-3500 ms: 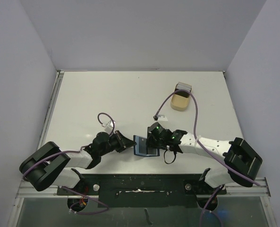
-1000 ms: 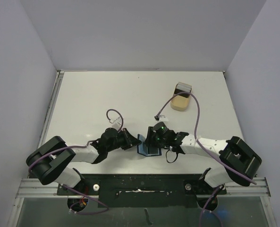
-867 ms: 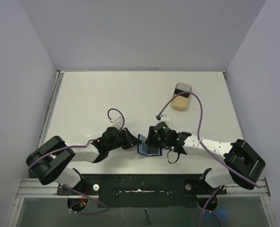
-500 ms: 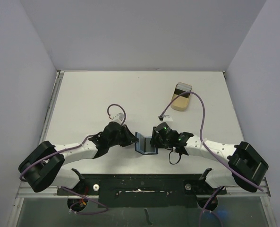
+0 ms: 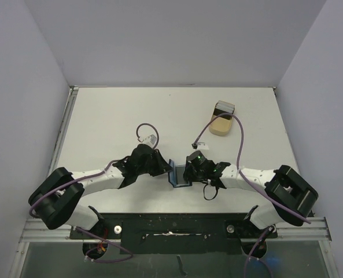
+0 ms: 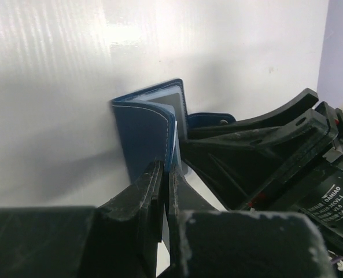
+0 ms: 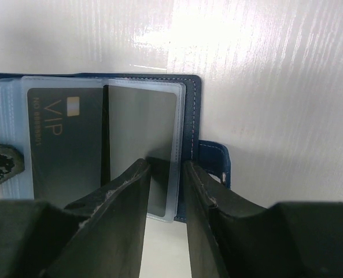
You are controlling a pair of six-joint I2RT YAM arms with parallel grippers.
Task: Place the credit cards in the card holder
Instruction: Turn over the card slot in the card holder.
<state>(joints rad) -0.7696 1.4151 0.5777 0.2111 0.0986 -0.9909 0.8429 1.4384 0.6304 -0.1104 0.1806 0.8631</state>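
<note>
- My left tool point(image 6: 163, 169) is clamped shut on the front cover of the card holder point(image 5: 174, 174). It props the holder open on its edge, close to the 6 o'clock side of the counter point(image 5: 131, 116).
- My right tool point(image 7: 166, 168) meets it from 3 o'clock with its jaws partly apart. They straddle the right edge of a plain grey card point(image 7: 142, 127), and I see nothing pinched between them.
- Done so far, as I judge it: a dark card marked VIP point(image 7: 67, 145) sits fully in its pocket, and the grey card beside it looks nearly seated.
- Left to do: a flat grey-and-dark stack point(image 5: 224, 108) lies at the far end of the tan dish point(image 5: 217, 128), toward 1 o'clock. I take it for more cards, but it is too small to count.
- The holder is navy, leather-like, with pale stitching along its rounded corners and a short snap tab point(image 7: 214, 159) at 3 o'clock.
- Inside are glossy clear plastic sleeves point(image 7: 6, 116), thin and bendy. The cards are stiff, matte rectangles with rounded corners.
- The counter is smooth, white and faintly shiny.
</note>
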